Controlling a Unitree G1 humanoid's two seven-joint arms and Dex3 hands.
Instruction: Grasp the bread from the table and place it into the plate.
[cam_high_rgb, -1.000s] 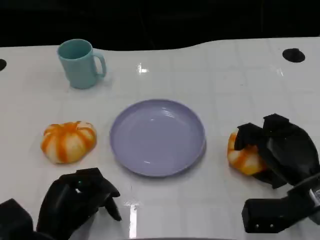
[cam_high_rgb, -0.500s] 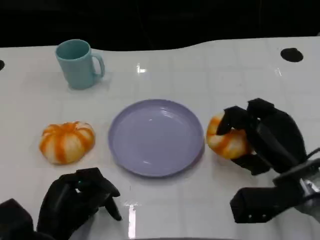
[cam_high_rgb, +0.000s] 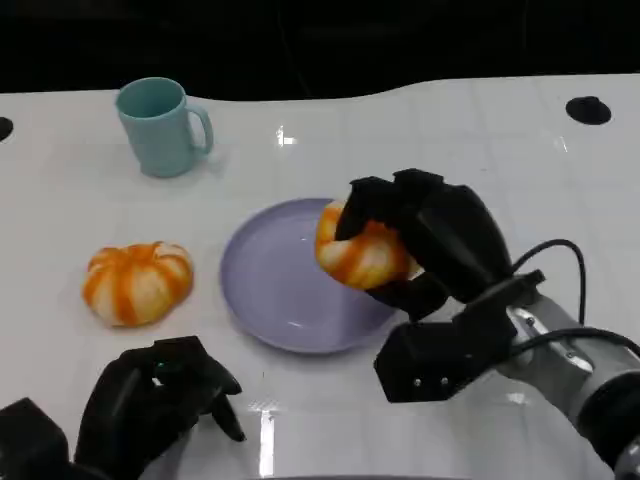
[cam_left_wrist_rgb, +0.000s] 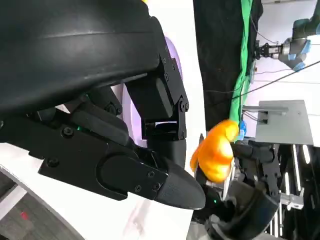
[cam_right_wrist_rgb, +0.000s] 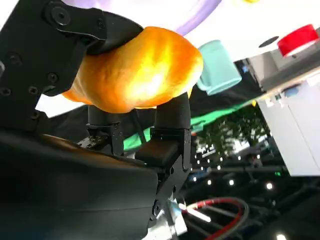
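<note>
My right hand (cam_high_rgb: 430, 240) grips an orange-and-white striped bread (cam_high_rgb: 360, 255) and holds it above the right part of the lavender plate (cam_high_rgb: 270, 275). The right wrist view has that bread (cam_right_wrist_rgb: 135, 70) clasped between black fingers (cam_right_wrist_rgb: 172, 112), with the plate's rim (cam_right_wrist_rgb: 200, 15) behind it. A second striped bread (cam_high_rgb: 136, 282) lies on the white table left of the plate. My left hand (cam_high_rgb: 155, 405) rests low at the table's front left, fingers curled in with nothing in them. From the left wrist view, the held bread (cam_left_wrist_rgb: 215, 150) appears beyond my left hand (cam_left_wrist_rgb: 100, 125).
A teal mug (cam_high_rgb: 160, 126) stands at the back left of the table, also seen as the mug (cam_right_wrist_rgb: 217, 70) in the right wrist view. A black round hole (cam_high_rgb: 587, 109) marks the table's far right. A cable (cam_high_rgb: 560, 290) loops by my right forearm.
My right hand has lifted the bread off the table at the right and carried it left, from beside the plate to above the plate's right part. The left hand has stayed put.
</note>
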